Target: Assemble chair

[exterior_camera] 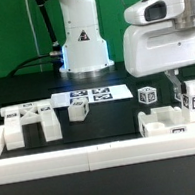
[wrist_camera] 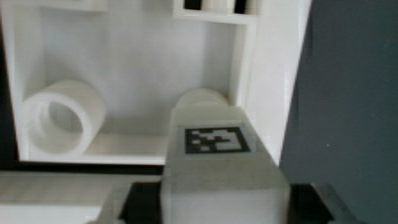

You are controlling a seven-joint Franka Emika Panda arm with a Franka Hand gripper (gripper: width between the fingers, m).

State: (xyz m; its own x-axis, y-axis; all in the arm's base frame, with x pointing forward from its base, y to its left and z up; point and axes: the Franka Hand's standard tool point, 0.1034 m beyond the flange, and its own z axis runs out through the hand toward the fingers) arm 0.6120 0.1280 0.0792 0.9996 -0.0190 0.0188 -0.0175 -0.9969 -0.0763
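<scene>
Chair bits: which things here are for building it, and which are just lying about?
For the chair: slotted seat block, small tagged block, tagged cube, tagged leg, low flat part.
Just lying about: marker board, long white border rail.

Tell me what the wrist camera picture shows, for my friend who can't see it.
The gripper is closed on a chunky white chair part with a black-and-white square tag, its dark fingers against both sides. Beside it lies a bigger white part with a round ring shape inside, and the dark table shows along one edge.
</scene>
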